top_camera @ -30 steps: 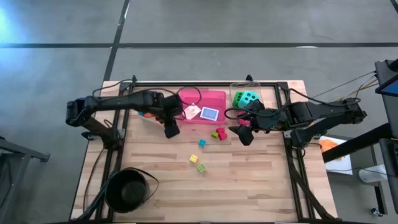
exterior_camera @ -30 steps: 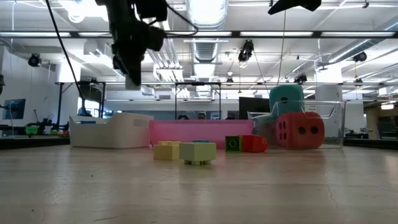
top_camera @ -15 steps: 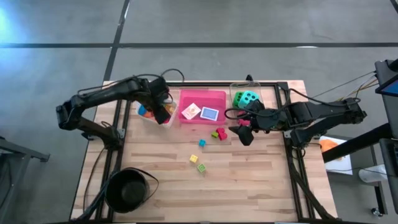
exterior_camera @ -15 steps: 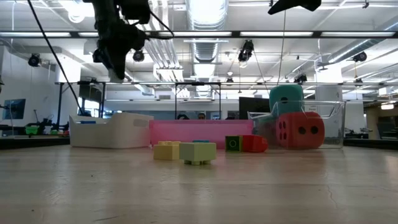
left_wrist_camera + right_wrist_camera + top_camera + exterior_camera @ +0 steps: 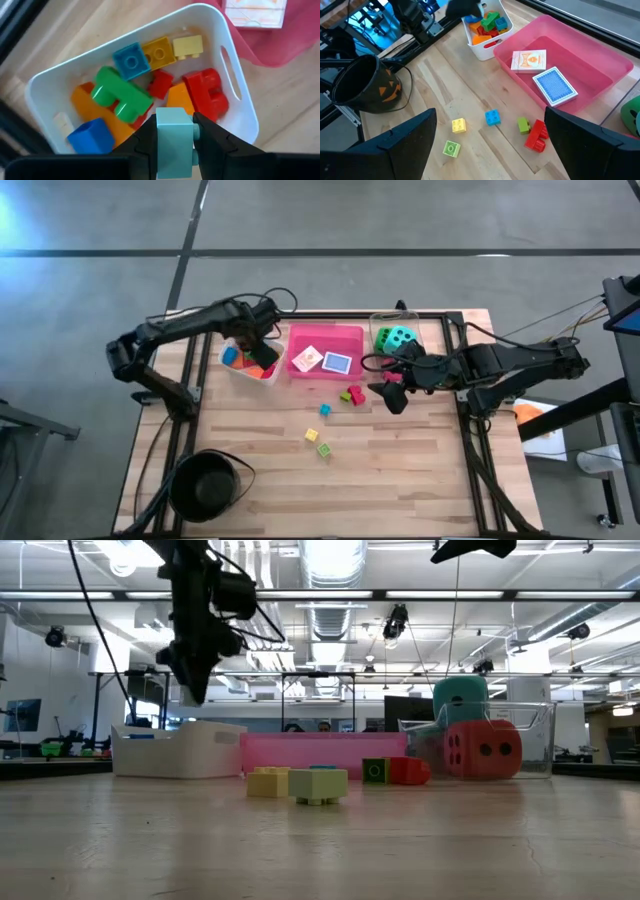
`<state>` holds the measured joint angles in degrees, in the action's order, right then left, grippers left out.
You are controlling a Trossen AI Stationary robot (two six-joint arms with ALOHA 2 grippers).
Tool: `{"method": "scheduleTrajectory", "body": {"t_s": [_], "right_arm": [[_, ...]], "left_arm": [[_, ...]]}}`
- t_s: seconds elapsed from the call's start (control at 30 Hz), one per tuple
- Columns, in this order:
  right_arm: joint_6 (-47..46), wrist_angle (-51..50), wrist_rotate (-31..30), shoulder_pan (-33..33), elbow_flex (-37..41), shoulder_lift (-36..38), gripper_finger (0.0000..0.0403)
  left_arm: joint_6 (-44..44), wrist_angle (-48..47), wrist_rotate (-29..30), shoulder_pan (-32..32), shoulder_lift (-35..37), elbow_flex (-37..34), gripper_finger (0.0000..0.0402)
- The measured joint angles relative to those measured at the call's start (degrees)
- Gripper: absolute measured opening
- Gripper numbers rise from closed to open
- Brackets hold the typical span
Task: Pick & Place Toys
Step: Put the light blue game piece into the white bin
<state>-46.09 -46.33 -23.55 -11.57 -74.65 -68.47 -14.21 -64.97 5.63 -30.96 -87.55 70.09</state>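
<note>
Two arms are over the worktop (image 5: 400, 480). At the left, the left gripper (image 5: 175, 131) hangs above the white tray (image 5: 240, 107), its fingers clamped on a pale teal block (image 5: 174, 142); the tray already holds blue, green, orange, red and yellow blocks (image 5: 150, 75). Next along, the pink tray (image 5: 345, 340) carries two cards (image 5: 323, 361). Loose blocks (image 5: 335, 415) lie on the bare wood in front of it, red, green, blue and yellow. Further right, the clear tray (image 5: 422, 332) contains green and teal dice (image 5: 395, 338). The right gripper (image 5: 393, 392) waits high above the worktop, fingers spread wide apart, holding nothing.
</note>
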Motion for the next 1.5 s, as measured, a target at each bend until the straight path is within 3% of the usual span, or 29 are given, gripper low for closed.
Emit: {"method": "scheduleTrajectory", "body": {"t_s": [0.77, 1.5], "right_arm": [[-0.46, 0.37, 1.09, -0.04, 0.00, 0.00, 0.0362], [1.31, 0.37, 1.07, -0.03, 0.53, 0.00, 0.0362]], "left_arm": [[-6.19, 15.71, -3.60, -0.90, -1.37, -12.89, 0.0092], [-10.37, 17.18, -3.76, -0.63, -1.55, -13.45, 0.0092]]}}
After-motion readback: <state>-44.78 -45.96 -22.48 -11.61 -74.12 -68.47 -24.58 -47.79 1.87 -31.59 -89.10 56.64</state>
